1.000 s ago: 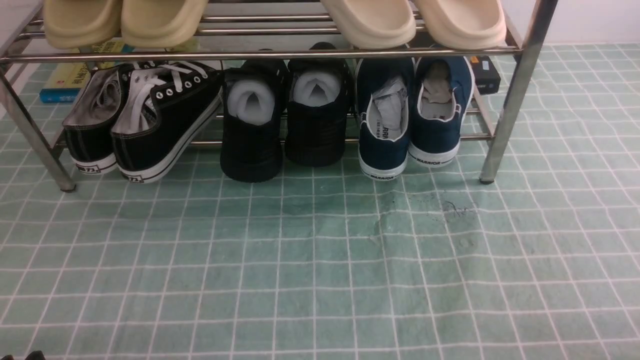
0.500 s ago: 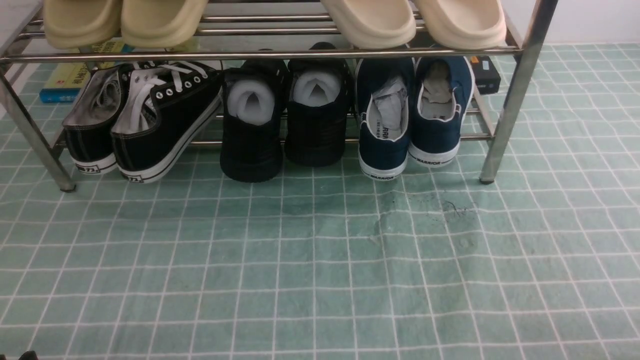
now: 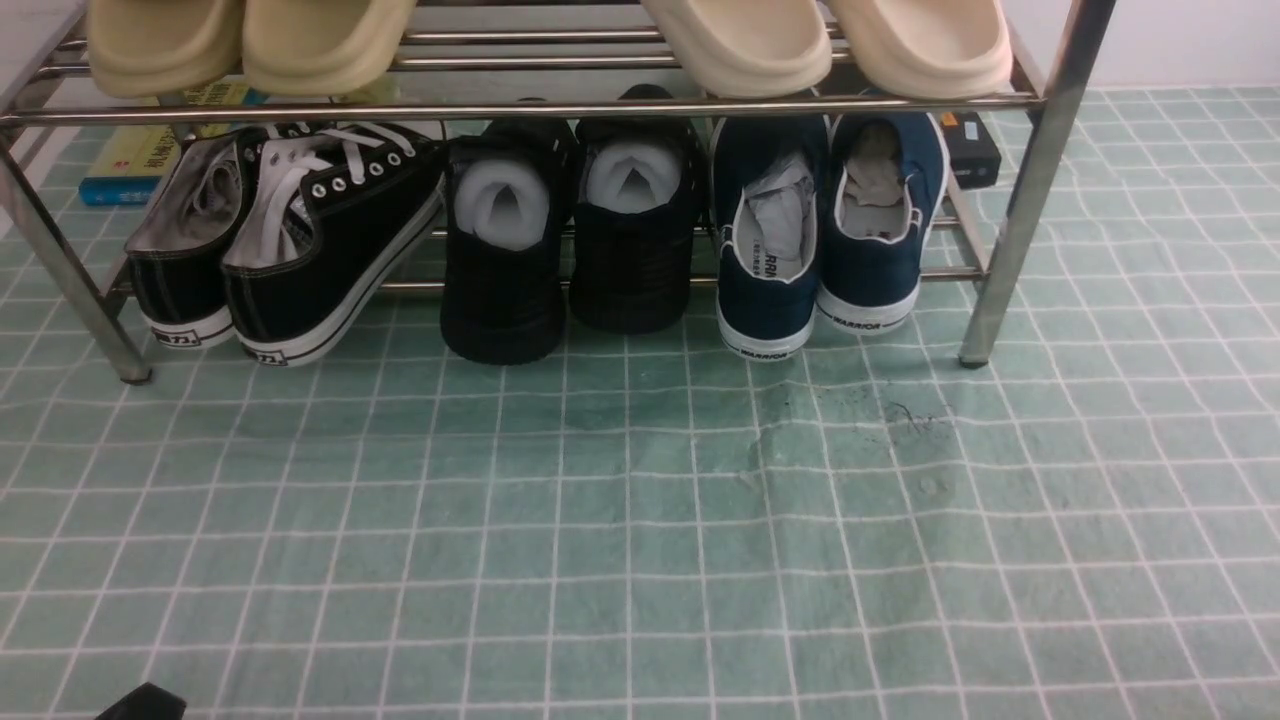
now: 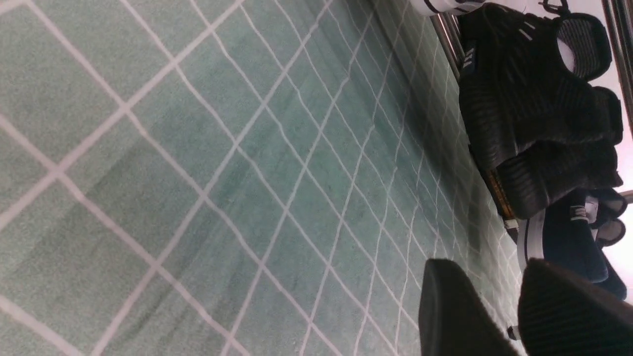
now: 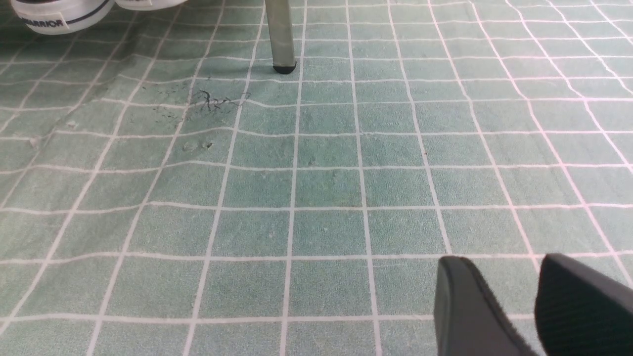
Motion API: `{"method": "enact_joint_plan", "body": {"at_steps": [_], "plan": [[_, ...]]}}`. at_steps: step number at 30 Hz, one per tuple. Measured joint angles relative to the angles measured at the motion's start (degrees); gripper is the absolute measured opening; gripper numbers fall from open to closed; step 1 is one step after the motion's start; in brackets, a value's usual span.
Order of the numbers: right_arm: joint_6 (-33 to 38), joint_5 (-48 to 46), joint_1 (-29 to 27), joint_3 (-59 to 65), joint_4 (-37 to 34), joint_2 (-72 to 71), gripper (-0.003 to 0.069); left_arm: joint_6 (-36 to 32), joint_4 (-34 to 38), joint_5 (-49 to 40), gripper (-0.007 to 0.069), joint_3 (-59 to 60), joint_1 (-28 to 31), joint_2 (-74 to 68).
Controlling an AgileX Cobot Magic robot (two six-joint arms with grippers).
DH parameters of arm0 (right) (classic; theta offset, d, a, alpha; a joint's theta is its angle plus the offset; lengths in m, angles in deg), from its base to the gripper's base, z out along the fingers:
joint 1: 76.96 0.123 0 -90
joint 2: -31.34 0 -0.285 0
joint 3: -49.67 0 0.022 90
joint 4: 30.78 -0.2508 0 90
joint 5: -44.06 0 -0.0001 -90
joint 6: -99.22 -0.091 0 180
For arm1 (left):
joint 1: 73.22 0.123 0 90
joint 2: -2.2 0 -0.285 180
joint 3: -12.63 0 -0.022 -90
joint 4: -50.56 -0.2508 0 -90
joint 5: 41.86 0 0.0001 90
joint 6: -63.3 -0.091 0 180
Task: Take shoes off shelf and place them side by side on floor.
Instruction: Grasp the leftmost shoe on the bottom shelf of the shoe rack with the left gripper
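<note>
The shoes, a pair of black canvas sneakers with white laces, sit at the left of the shelf's lower tier: one [image 3: 320, 235] leans sideways against the other [image 3: 180, 255]. The shelf [image 3: 560, 108] is chrome tubing on the pale green gridded floor [image 3: 640, 540]. My left gripper [image 4: 487, 277] hovers open over bare floor, nothing between its fingers, well short of the shelf. A dark tip of my left arm [image 3: 140, 703] shows at the front view's bottom left edge. My right gripper [image 5: 499, 272] is open over floor, away from the shelf's right leg [image 5: 280, 34].
All-black shoes stuffed with white paper [image 3: 560, 230] sit mid-shelf, with navy slip-ons [image 3: 820, 230] to their right. Beige slippers [image 3: 740, 40] line the top tier. Books [image 3: 130, 165] and a small black box [image 3: 968, 145] lie behind the shelf. The floor has a wrinkled, stained patch [image 3: 900, 415].
A dark tip of my left arm has risen into the front view's bottom left corner and shifted right. The shoes and shelf have not moved.
</note>
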Motion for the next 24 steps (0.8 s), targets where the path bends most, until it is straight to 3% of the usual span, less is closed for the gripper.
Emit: {"method": "enact_joint_plan", "body": {"at_steps": [9,13,14,16,24], "plan": [[0.00,0.00,0.00,0.00,0.00,0.00,0.0238,-1.78,0.65,-1.73,0.0202,-0.75,0.00,0.00],[0.00,0.00,0.00,0.00,0.00,0.00,0.0238,-5.70,0.19,-7.76,0.0098,-7.71,0.00,-0.08],[0.00,0.00,0.00,0.00,0.00,0.00,0.0238,-6.45,-1.07,-10.09,0.0044,-11.09,0.00,-1.39],[0.00,0.00,0.00,0.00,0.00,0.00,0.0238,-6.77,-2.96,-13.62,0.0012,-15.28,0.00,-4.77],[0.00,0.00,0.00,0.00,0.00,0.00,0.0238,-11.16,-15.35,-30.44,0.0001,-31.65,0.00,-29.71]]}}
